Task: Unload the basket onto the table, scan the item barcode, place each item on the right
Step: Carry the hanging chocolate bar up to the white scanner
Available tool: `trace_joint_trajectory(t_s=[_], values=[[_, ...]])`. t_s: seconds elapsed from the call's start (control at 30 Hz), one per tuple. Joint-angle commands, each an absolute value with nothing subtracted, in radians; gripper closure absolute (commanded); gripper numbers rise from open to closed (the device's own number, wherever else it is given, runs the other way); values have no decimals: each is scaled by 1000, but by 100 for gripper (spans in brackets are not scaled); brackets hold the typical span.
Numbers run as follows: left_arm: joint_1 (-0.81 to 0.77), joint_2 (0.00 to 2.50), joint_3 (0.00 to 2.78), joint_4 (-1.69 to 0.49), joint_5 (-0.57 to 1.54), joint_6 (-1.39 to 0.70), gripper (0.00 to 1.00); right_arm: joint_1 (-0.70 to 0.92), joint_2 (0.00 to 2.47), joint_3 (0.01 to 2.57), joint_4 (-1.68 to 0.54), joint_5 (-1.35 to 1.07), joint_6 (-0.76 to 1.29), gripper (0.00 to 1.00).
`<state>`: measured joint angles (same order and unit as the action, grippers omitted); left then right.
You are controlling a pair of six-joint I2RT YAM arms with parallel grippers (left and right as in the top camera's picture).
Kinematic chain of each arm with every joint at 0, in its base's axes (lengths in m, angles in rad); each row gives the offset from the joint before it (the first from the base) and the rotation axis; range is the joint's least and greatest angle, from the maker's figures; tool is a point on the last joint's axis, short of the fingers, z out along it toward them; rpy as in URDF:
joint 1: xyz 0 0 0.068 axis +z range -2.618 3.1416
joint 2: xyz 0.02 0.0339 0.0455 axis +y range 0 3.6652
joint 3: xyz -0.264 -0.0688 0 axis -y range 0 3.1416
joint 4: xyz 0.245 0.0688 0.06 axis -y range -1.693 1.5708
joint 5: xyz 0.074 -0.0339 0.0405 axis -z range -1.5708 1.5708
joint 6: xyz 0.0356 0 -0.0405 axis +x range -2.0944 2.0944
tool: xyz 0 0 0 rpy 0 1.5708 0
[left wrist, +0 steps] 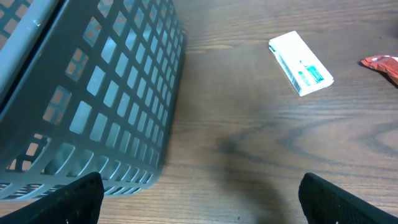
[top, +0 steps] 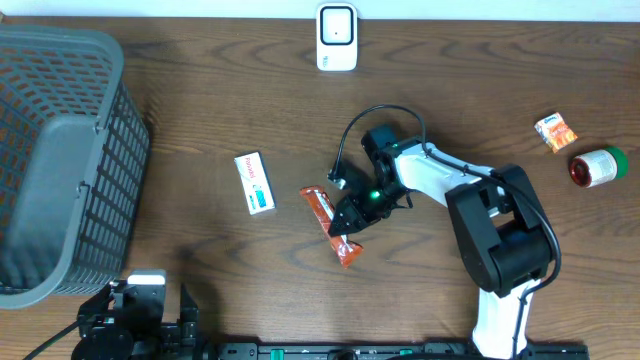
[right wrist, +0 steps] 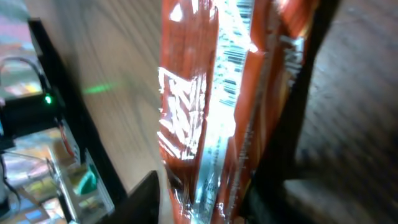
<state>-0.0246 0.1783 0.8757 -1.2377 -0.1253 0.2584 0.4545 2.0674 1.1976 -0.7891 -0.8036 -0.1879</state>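
Nearest the lens, in the right wrist view, is 1 orange foil snack wrapper (right wrist: 205,124), with a printed barcode (right wrist: 233,56) showing on its pale seam strip. The overhead view places it flat on the table (top: 200,110), near the middle, just right of a white-and-teal box (top: 255,182).

Handling, as a judgement: the item looks light, thin and soft, with a glossy, crinkled film that is likely slippery and will buckle under a hard pinch. The best hold appears to be across the narrow width at mid-length, on the filled body and clear of the barcode strip, so the code stays exposed.

The right gripper (top: 350,220) sits over the wrapper's middle with its fingers to either side of it. Whether they are clamped on it I cannot tell. The left gripper (left wrist: 199,211) is released, fingers spread wide, holding nothing, beside the basket (top: 60,150).

Count:
- 1 wrapper
- 1 box
- 1 white scanner (top: 337,37) at the far edge, well apart from the wrapper
- 1 grey basket, left
- 1 small orange packet (top: 555,131), far right
- 1 red-and-green container (top: 597,166), far right
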Motion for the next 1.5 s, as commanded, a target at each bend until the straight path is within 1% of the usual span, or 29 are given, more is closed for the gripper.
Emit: trace_joint_trajectory(t_s=[0.0,0.03,0.07,0.27,0.3,0.4,0.57,0.77,0.97,1.0,1.07,1.13,1.17,1.2,1.23,1.27,1.3,1.37,1.47], values=[[-30,173,881,-1238,-120,257,1,455,2108,1180,-786,-704,-220,83],[-30,173,881,-1238,-119,257,1,455,2108,1180,-784,-694,-220,96],[-30,173,881,-1238,-120,257,1,455,2108,1180,-781,-684,-218,99],[-30,173,881,-1238,-120,257,1,451,2100,1187,-776,-677,-214,99],[-30,173,881,-1238,-119,257,1,448,2083,1200,-791,-644,-198,99],[-30,173,881,-1238,-120,257,1,445,1987,1238,-854,-526,-165,98],[-30,173,881,-1238,-120,257,1,460,1723,1244,-885,-309,-78,99],[-30,173,881,-1238,-120,257,1,515,1433,1244,-956,-252,-135,99],[-30,173,881,-1238,-120,257,1,538,1386,1243,-1007,-247,-139,99],[-30,173,881,-1238,-120,257,1,539,1388,1243,-994,-187,-122,99],[-30,173,881,-1238,-119,257,1,544,1398,1243,-902,6,-44,98],[-30,173,881,-1238,-119,257,1,562,1425,1243,-754,170,-37,99],[-30,173,881,-1238,-120,257,1,565,1437,1243,-707,206,-37,99],[-30,173,881,-1238,-120,257,1,567,1467,1243,-614,249,-39,99],[-30,173,881,-1238,-120,257,1,567,1481,1243,-578,265,-41,99],[-30,173,881,-1238,-119,257,1,566,1519,1243,-492,305,-71,99],[-30,173,881,-1238,-120,257,1,566,1538,1244,-462,323,-93,99],[-30,173,881,-1238,-120,257,1,564,1647,1258,-285,425,-209,99],[-30,173,881,-1238,-120,257,1,562,1748,1332,-180,445,-275,99]])
